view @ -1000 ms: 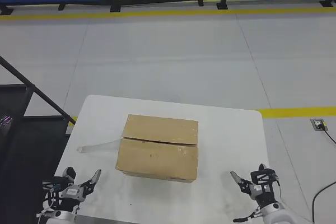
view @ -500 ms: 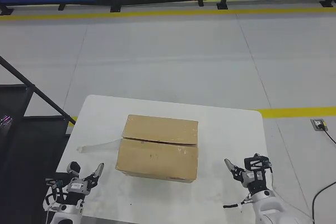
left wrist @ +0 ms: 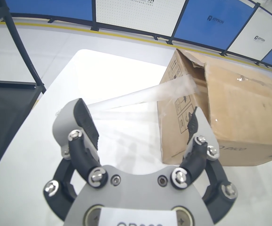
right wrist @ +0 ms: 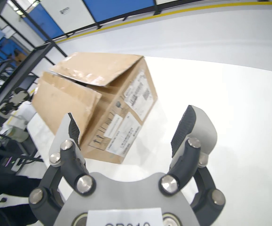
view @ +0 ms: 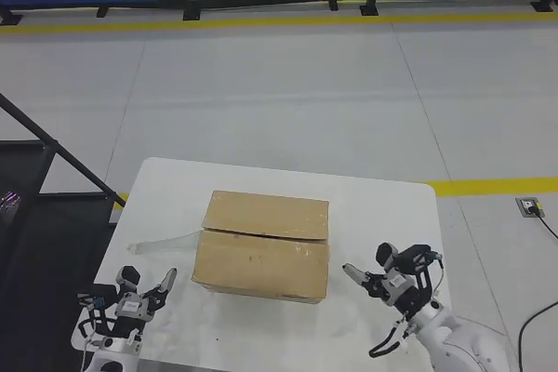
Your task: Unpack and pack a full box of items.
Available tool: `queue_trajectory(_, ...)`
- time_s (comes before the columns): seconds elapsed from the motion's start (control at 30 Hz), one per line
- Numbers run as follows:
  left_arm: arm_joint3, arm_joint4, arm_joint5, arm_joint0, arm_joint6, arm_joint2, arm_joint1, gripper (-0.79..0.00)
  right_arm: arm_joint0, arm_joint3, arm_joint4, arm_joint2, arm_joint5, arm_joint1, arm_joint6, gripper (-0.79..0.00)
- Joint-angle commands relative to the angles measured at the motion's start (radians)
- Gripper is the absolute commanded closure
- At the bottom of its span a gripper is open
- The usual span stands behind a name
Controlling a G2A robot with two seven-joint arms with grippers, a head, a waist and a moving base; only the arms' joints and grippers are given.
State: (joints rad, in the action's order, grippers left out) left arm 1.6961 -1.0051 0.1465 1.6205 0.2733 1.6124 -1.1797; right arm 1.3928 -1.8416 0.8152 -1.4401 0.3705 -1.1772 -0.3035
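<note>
1. The box (view: 265,246) is sitting closed in the middle of the white surface (view: 381,214). Its far flap is lying next to the near one and gaping slightly at the box's right end.
2. The left gripper (view: 145,282) is hovering just off the box's left front corner, its fingers (left wrist: 86,123) spread wide and holding nothing. The right gripper (view: 367,265) is hovering just off the box's right end, fingers (right wrist: 183,128) equally wide and empty.
3. A strip of clear tape (left wrist: 138,95) is trailing from the box's left end. If the left gripper is closing near it, the tape may well be sticking to a pad and tugging the box sideways.
4. Nothing is bracing the box, so one gripper pulling a flap alone is likely to be dragging or tipping it rather than opening it.
5. The flaps are thin and lying nearly flat, so the fingers risk slipping off or crumpling the cardboard.
6. Count: one box, one tape strip, one surface, two grippers. The contents are hidden, so they cannot be counted.
</note>
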Motion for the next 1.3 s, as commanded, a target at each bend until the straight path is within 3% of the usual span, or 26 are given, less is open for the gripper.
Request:
queue_trajectory(0.0,0.0,0.001,-0.009,0.001,0.007,-0.008,-0.003,-0.785,-0.047,0.038,-0.081,0.014,0.062,0.0,-0.05,-0.785)
queue_trajectory(0.2,0.002,0.0,-0.013,0.009,0.027,-0.013,-0.007,-0.785,-0.181,0.177,-0.355,0.053,0.189,0.002,-0.227,-0.785)
queue_trajectory(0.57,0.002,-0.02,-0.02,0.007,0.026,-0.019,-0.013,-0.785,-0.307,0.281,-0.559,0.124,0.19,0.002,-0.399,-0.785)
queue_trajectory(0.8,0.007,-0.038,-0.021,0.001,0.016,-0.029,-0.017,-0.785,-0.33,0.298,-0.736,0.131,0.328,0.01,-0.492,-0.785)
queue_trajectory(1.03,0.019,-0.034,-0.029,-0.002,0.018,-0.023,-0.02,-0.785,-0.316,0.258,-0.908,0.119,0.458,0.034,-0.66,-0.785)
queue_trajectory(1.27,0.049,-0.017,-0.039,-0.008,0.023,0.004,-0.022,-0.785,-0.28,0.128,-0.841,0.163,0.466,0.083,-0.68,-0.785)
